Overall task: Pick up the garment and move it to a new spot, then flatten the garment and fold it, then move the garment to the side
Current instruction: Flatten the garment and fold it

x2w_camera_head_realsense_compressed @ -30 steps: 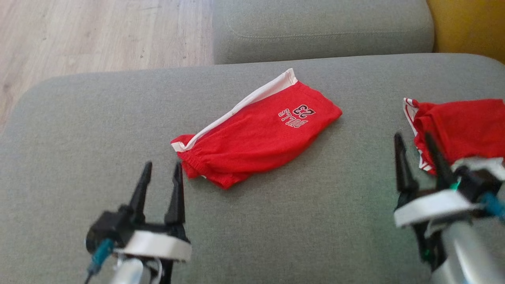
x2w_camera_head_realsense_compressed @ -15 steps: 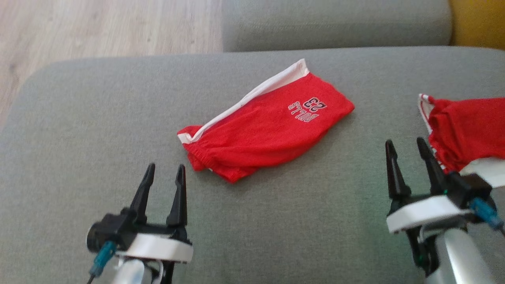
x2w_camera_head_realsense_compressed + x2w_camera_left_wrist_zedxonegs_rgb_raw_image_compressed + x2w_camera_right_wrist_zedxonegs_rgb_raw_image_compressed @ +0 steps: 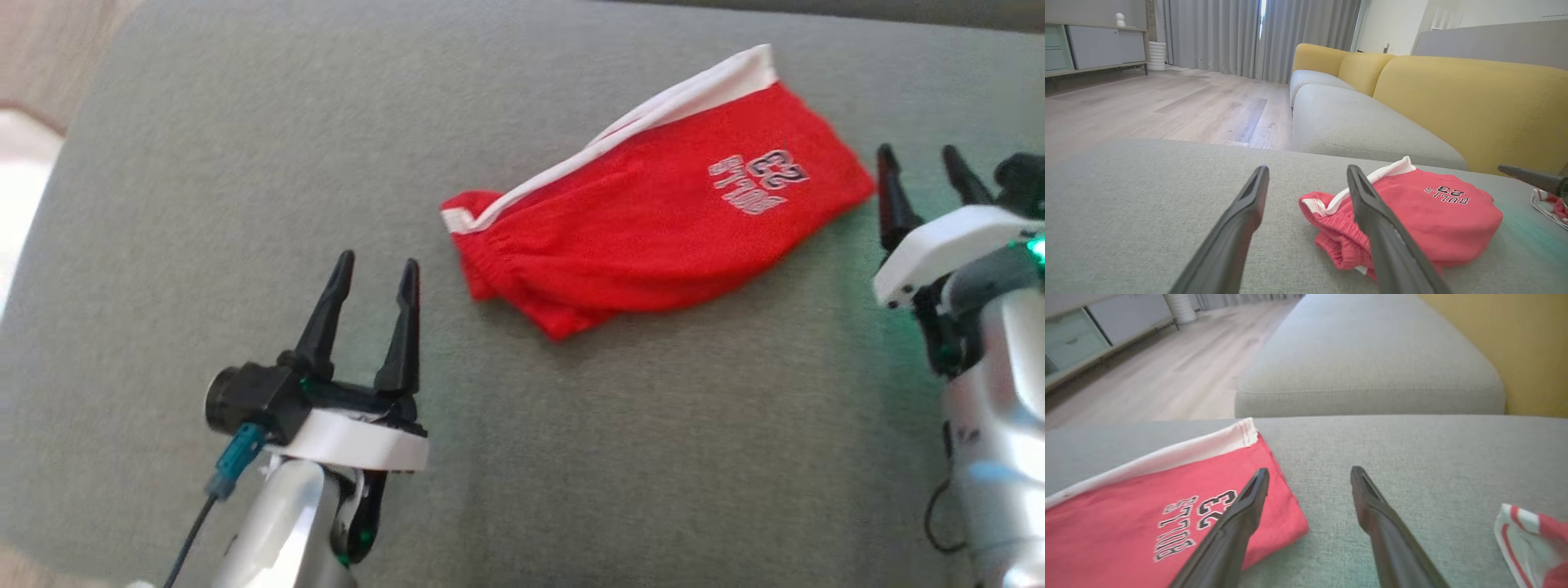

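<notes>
Red shorts (image 3: 653, 220) lying doubled over on the grey sofa cushion (image 3: 245, 163), between the two grippers, held by neither. Left gripper (image 3: 379, 260) spread wide and empty, near the bunched waistband end. Right gripper (image 3: 916, 151) likewise spread and empty, fingertips just beside the printed leg end. Probably the approach to a pick-up: either the first lift or, judging by the doubled cloth, the last carry to the side. Next: lower only the right pair of fingers onto its own end, pinch through both layers, pull to the right along the cushion. Second red garment (image 3: 1531, 539) off to the right, best left alone
</notes>
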You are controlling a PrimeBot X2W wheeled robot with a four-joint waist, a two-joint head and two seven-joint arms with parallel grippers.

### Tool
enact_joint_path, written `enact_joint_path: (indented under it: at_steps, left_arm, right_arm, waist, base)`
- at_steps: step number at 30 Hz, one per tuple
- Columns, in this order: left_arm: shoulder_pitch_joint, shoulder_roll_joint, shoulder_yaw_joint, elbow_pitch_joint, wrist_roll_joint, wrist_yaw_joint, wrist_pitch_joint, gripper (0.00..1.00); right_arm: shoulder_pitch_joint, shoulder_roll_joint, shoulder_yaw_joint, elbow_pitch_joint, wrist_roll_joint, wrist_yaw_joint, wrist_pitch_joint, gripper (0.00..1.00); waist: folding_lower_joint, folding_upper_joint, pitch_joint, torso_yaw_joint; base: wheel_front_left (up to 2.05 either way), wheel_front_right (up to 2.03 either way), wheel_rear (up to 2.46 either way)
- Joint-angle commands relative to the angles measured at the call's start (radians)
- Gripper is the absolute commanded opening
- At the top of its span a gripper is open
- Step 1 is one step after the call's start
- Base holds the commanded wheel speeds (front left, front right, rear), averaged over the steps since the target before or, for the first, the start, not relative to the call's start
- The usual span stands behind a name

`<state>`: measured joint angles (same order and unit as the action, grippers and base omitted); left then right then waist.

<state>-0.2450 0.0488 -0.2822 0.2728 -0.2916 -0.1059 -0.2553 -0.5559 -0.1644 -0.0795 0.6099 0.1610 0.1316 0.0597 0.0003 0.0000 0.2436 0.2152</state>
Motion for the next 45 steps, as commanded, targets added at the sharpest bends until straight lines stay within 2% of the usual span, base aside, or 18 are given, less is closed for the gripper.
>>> enact_joint_path:
  at_steps: [1, 3, 6, 15, 16, 17, 26, 31, 35, 39, 45]
  left_arm:
    - [-0.036, 0.002, 0.021, -0.027, -0.005, -0.004, -0.006, 1.0]
    - [-0.047, 0.002, 0.003, -0.026, -0.021, 0.0, -0.006, 1.0]
    - [-0.051, 0.002, -0.013, -0.026, -0.034, 0.008, -0.006, 1.0]
    - [-0.065, 0.002, -0.044, -0.018, -0.054, 0.022, -0.006, 1.0]
    - [-0.068, 0.002, -0.051, -0.017, -0.056, 0.022, -0.006, 1.0]
    - [-0.072, 0.002, -0.058, -0.016, -0.057, 0.022, -0.006, 1.0]
    - [-0.074, 0.001, -0.063, -0.012, -0.048, 0.034, -0.006, 1.0]
    - [-0.052, 0.001, -0.043, -0.011, -0.038, 0.03, -0.006, 1.0]
    - [-0.034, 0.001, -0.03, -0.01, -0.034, 0.028, -0.006, 1.0]
    - [-0.012, 0.001, -0.019, -0.011, -0.029, 0.025, -0.006, 1.0]
    - [0.016, 0.001, -0.006, -0.016, -0.02, 0.022, -0.006, 1.0]
  right_arm:
    - [-0.037, -0.01, 0.013, -0.006, -0.01, -0.001, 0.004, 1.0]
    - [-0.093, -0.028, 0.002, 0.101, -0.031, -0.001, 0.014, 1.0]
    - [-0.135, -0.038, -0.007, 0.194, -0.033, -0.001, 0.015, 1.0]
    - [-0.217, -0.062, 0.065, 0.374, -0.048, -0.001, 0.011, 1.0]
    - [-0.221, -0.065, 0.079, 0.388, -0.05, -0.001, 0.009, 0.48]
    - [-0.226, -0.067, 0.093, 0.4, -0.051, -0.001, 0.003, 0.0]
    - [-0.233, -0.068, 0.165, 0.44, 0.013, -0.001, -0.119, 0.0]
    - [-0.18, -0.101, 0.182, 0.427, 0.052, -0.001, -0.17, 0.0]
    - [-0.14, -0.124, 0.143, 0.423, 0.076, -0.001, -0.184, 0.0]
    - [-0.08, -0.143, 0.06, 0.422, 0.073, -0.001, -0.199, 0.0]
    - [-0.02, -0.101, -0.005, 0.383, 0.058, -0.001, -0.199, 0.0]
  waist:
    - [-0.0003, 0.0, 0.042, 0.05]
    - [-0.0003, 0.0, 0.055, 0.078]
    - [-0.0003, 0.0, 0.061, 0.098]
    - [-0.0003, 0.0, 0.08, 0.112]
    - [-0.0003, 0.0, 0.081, 0.112]
    - [-0.0003, 0.0, 0.081, 0.111]
    - [-0.0003, 0.0, 0.034, 0.06]
    - [-0.0003, 0.0, -0.017, 0.015]
    - [-0.0003, 0.0, -0.05, -0.01]
    - [-0.0003, 0.0, -0.085, -0.035]
    - [-0.0003, 0.0, -0.104, -0.059]
  base:
    - [0.0, 0.0, 0.0]
    - [0.0, 0.0, 0.0]
    - [0.0, 0.0, 0.0]
    - [0.0, 0.0, 0.0]
    - [0.0, 0.0, 0.0]
    - [0.0, 0.0, 0.0]
    - [0.0, 0.0, 0.0]
    - [0.0, 0.0, 0.0]
    - [0.0, 0.0, 0.0]
    - [0.0, 0.0, 0.0]
    - [0.0, 0.0, 0.0]
